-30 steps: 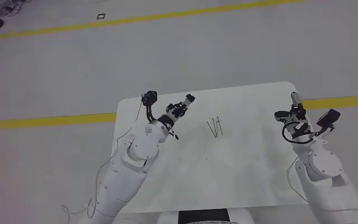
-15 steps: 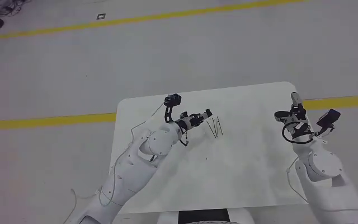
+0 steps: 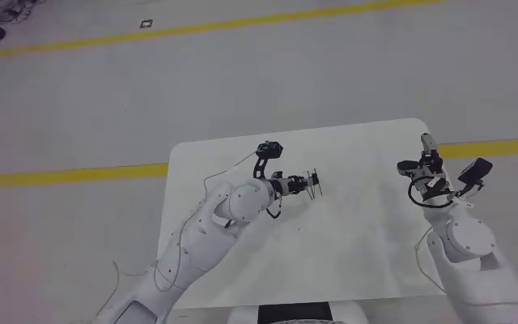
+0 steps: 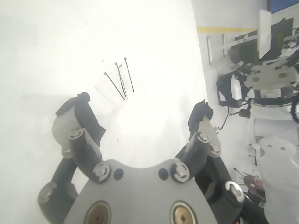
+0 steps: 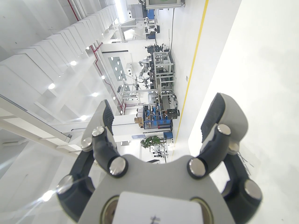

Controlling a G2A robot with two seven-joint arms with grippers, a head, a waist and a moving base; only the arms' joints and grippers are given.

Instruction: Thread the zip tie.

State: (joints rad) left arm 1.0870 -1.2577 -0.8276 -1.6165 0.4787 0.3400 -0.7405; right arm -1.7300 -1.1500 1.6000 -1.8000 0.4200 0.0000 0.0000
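**Two fingers spread wide with nothing between them: the left gripper (image 4: 143,101) nears the zip ties (image 4: 120,80).**

Within a second the left arm sweeps in from the table's (image 3: 356,235) left side toward its middle. From above, its open gripper (image 3: 312,180) now sits high over the small fan of black ties, which lie flat mid-table exactly where they were, two of them crossing. The wrist view still shows the ties ahead of the fingertips, so none appears to be touched. The right gripper (image 5: 161,99), equally open and empty, has not stirred from the table's right edge (image 3: 426,148). The approach still has to bring the fingers down to the ties. Lifting one tie clear of its neighbours probably comes after that, and threading has yet to begin.
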